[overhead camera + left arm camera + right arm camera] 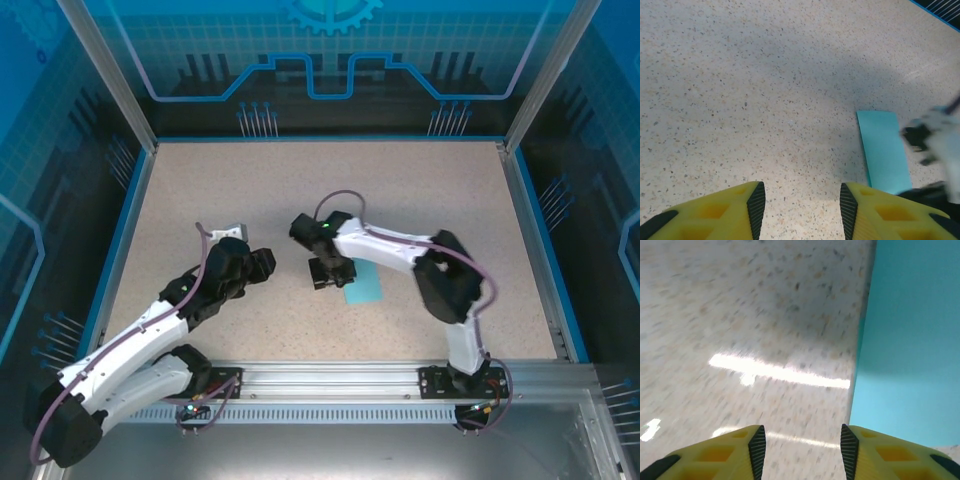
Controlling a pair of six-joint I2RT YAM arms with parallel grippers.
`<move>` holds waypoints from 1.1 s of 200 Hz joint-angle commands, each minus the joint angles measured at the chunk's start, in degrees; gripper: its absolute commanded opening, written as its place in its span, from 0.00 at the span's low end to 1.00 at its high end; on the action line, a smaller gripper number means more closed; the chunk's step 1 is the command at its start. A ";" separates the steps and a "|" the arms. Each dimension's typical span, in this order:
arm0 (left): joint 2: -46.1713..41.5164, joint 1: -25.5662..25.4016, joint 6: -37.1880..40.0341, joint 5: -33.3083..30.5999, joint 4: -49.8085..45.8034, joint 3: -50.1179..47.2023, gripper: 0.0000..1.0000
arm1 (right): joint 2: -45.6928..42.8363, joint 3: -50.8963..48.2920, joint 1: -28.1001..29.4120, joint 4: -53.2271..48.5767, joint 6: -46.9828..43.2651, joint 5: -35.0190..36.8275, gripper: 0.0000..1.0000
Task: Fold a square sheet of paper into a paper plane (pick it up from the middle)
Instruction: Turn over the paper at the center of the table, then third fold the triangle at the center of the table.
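Observation:
The light-blue paper (362, 284) lies flat on the speckled table as a narrow rectangle, partly under the right arm. My right gripper (330, 271) hovers low at its left edge, open, with bare table between its fingers (756, 450); the paper (910, 340) spreads to the right of them. My left gripper (262, 262) stands open further left, apart from the sheet, its fingers (756, 206) over bare table. In the left wrist view the paper (884, 150) lies ahead to the right, with the blurred right gripper (935, 137) beside it.
The speckled tabletop (300, 190) is bounded by a blue rim and metal frame posts (110, 70). An aluminium rail (330, 380) with the arm bases runs along the near edge. Open table stretches behind both grippers.

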 commanded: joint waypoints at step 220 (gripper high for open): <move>46.08 0.31 0.03 34.63 9.71 26.78 0.34 | -21.78 -41.03 -12.31 48.37 16.70 -19.98 0.19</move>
